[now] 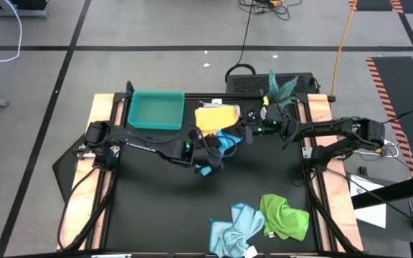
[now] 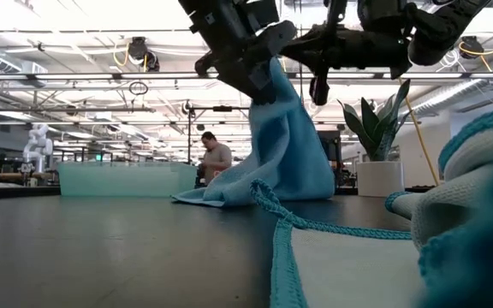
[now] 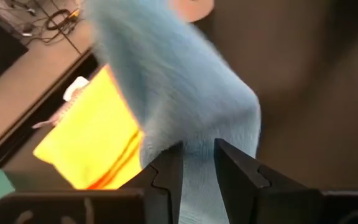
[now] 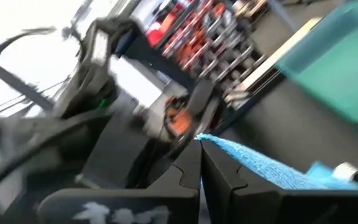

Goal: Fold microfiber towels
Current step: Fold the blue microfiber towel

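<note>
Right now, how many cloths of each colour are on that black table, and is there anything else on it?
Bright blue soft microfiber cloth, lifted by the right tool: 1
Yellow-orange folded microfiber cloth: 1
Pale blue crumpled microfiber cloth: 1
Green crumpled microfiber cloth: 1
Rigid teal rectangular tray: 1
Potted plant: 1
Total: at least 6 things, 4 of them cloths. I cannot make out a fifth cloth from above.

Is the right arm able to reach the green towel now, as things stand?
Probably not at once: the right gripper is shut on the bright blue towel. The green towel itself lies uncovered.
</note>
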